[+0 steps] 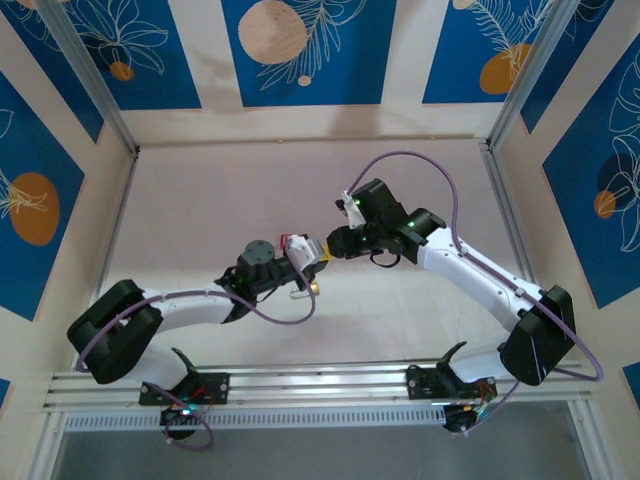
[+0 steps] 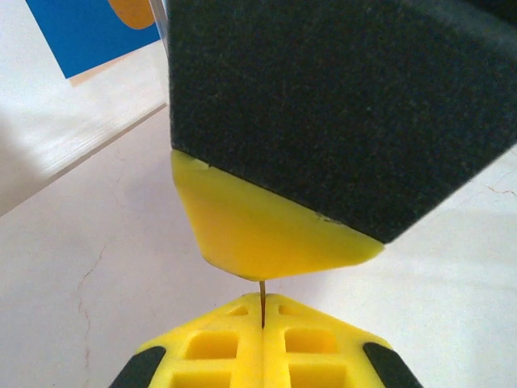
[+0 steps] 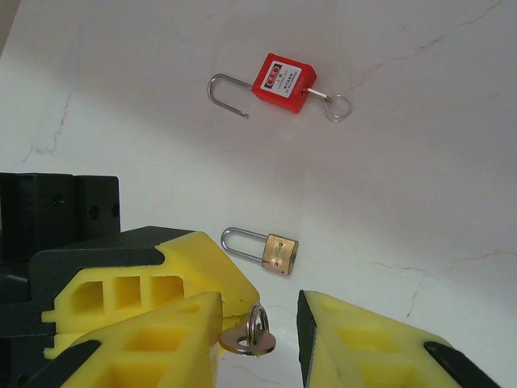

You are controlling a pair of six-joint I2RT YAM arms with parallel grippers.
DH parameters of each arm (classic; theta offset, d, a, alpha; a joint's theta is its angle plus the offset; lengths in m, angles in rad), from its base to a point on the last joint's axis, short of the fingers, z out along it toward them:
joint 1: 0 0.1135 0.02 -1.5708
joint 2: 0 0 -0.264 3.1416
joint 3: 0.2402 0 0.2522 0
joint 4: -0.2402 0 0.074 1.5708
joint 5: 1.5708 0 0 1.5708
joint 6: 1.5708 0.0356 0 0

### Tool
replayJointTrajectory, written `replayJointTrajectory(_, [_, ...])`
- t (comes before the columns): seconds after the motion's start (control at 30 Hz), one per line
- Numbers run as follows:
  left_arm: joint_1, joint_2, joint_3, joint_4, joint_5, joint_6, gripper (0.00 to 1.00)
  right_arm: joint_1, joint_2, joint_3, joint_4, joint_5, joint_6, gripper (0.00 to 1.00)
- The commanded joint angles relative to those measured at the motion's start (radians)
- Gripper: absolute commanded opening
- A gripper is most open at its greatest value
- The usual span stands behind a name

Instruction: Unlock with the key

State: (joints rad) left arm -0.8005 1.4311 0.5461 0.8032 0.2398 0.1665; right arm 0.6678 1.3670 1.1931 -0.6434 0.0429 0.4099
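Key (image 3: 246, 339) is clamped in the closed left gripper (image 2: 262, 325), long axis in line with its fingers, pointed at the right gripper (image 3: 260, 304), jaws apart. Brass padlock (image 3: 273, 251) is seen on the table (image 3: 420, 194) nearby.

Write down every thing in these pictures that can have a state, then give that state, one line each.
Red padlock: shackle open, inserted key in its keyhole.
Brass padlock: shackle shut, no key in it.
Loose key: pinched in the left tool, its ring hanging free.
Left tool: shut on the loose key.
Right tool: open, its fingers either side of the loose key.
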Motion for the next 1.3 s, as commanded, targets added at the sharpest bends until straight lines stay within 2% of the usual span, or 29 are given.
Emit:
replayJointTrajectory(0.0, [0.009,-0.006,0.025,0.001,0.035,0.025,0.00,-0.009,-0.021,0.001,-0.001,-0.023,-0.004,0.32])
replayJointTrajectory(1.27, [0.011,-0.034,0.034,-0.064,0.035,0.081,0.00,-0.059,-0.008,-0.029,-0.016,-0.044,-0.008,0.34])
